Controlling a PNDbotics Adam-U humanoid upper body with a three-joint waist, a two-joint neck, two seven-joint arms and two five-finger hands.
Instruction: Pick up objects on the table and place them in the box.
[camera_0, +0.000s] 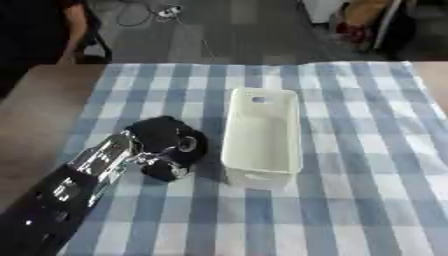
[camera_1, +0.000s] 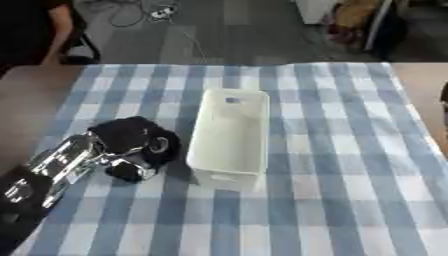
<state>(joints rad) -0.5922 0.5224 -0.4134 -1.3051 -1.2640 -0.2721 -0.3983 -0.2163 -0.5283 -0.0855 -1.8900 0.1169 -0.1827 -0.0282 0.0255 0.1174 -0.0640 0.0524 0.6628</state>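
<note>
Left eye view: white box lying lengthwise on blue-and-white checked cloth, open side up, with 1 small bluish handle hole high in its far wall and nothing visible inside. Left hand resting on the cloth just beside the box's left wall, fingers open in a dark bunch. Cannot tell whether anything sits within that bunch; no separate object made out around it. Bare brown table showing to the left of the cloth.

Right eye view: same layout, left hand near the box's left wall. At the right edge, a dark sliver, possibly the right hand, too little showing to tell its fingers.
</note>
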